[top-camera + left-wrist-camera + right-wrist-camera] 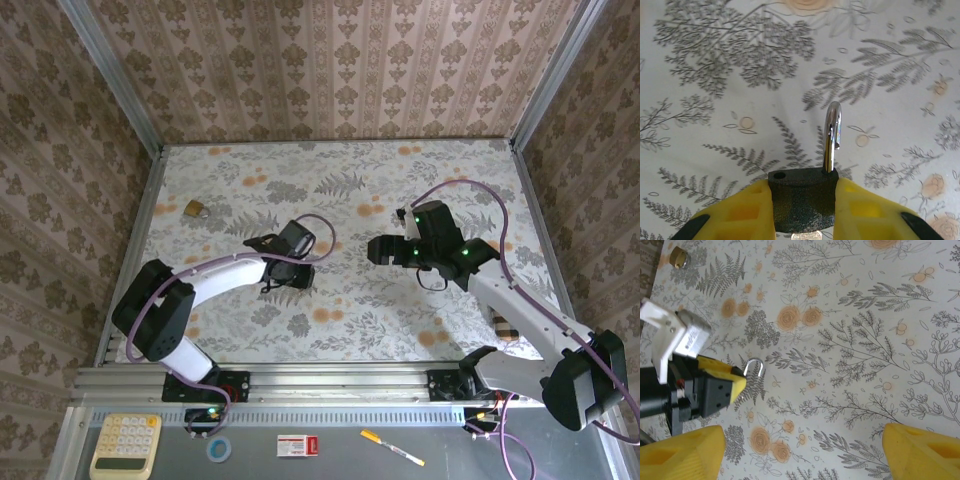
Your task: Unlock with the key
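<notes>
Nearest to where I stand, a calculator (125, 445) and a pen (392, 447) lie on the shelf below the rail that carries both arm bases. Out on the flowered table (400, 330), the left gripper (802, 212) is clamped on a dark-bodied padlock (800, 192). Its yellow fingers (747, 215) press the body from both sides, and the silvery shackle (832, 130) points away from the wrist. One leg of the shackle sits in the body. The other hangs free, swung away from its empty hole, so to my eye the lock is already open and the unlocking is done or all but done. The right gripper (800, 455) hovers a little apart from the lock, its fingers spread wide with nothing between them. I cannot pick out the key for certain. A silvery sliver (805, 235) under the padlock body, between the left fingers, may be part of it seated in the keyhole. If so, the next move probably calls for the right arm either to back straight off or to pinch the small head squarely and draw it out without twisting the lock. Both wrists are near mid-table, well apart from the wallpapered walls (330, 70), with open cloth all round. A small brass object (195, 208) lies far off to the left.
</notes>
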Controlling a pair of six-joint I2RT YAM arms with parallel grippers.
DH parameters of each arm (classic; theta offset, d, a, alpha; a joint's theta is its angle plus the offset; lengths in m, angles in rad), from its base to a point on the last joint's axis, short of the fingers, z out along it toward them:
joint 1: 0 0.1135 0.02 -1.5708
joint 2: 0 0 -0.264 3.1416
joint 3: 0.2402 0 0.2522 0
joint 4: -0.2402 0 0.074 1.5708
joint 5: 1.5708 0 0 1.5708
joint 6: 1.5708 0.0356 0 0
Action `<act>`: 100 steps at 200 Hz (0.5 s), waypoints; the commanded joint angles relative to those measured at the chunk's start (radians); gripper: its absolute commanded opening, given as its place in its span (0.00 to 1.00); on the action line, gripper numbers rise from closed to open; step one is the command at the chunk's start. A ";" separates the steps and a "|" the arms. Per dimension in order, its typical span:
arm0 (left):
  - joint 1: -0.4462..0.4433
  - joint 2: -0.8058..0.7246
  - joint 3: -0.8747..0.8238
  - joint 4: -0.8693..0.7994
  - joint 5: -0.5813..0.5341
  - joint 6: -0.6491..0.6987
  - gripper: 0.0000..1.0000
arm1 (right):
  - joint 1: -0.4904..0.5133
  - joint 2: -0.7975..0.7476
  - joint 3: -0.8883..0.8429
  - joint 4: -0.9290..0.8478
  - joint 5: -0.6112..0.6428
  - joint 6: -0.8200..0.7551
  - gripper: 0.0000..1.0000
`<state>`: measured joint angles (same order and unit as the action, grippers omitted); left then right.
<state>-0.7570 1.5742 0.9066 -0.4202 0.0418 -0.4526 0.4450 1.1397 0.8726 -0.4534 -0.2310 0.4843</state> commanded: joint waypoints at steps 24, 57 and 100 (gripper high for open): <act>0.035 0.070 0.063 -0.085 0.018 -0.053 0.00 | 0.001 -0.035 -0.014 -0.049 0.042 -0.036 0.84; 0.034 0.147 0.129 -0.183 -0.075 -0.093 0.00 | 0.001 -0.080 -0.018 -0.075 0.059 -0.030 0.84; 0.036 0.170 0.160 -0.209 -0.099 -0.137 0.20 | 0.001 -0.152 -0.021 -0.156 0.108 -0.032 0.85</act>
<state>-0.7246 1.7401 1.0428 -0.5701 -0.0231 -0.5415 0.4450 1.0317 0.8616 -0.5301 -0.1802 0.4694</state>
